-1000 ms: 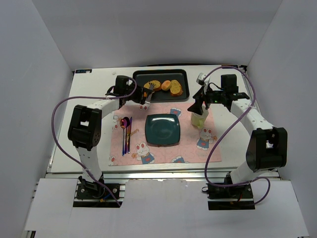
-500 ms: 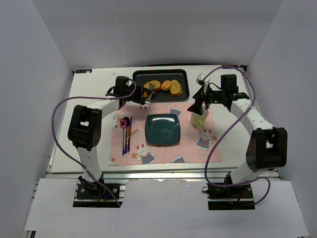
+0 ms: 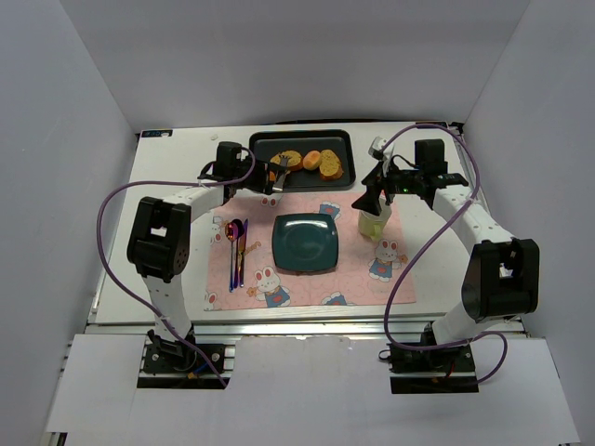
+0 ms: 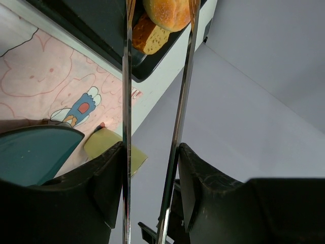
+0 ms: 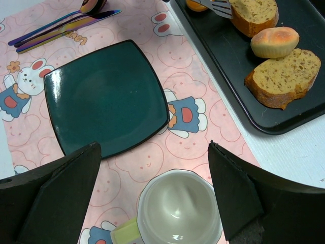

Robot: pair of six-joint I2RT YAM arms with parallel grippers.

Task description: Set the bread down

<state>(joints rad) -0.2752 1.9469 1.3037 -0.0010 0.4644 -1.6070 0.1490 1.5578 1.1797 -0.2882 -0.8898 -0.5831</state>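
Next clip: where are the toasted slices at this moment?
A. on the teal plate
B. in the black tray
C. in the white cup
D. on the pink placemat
B: the toasted slices and a roll lie in the black tray, with the tongs reaching in beside them, and the teal plate is bare.

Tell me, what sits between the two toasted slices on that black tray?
A small round roll sits between the slice by the tongs and the other slice. The right wrist view shows it best.
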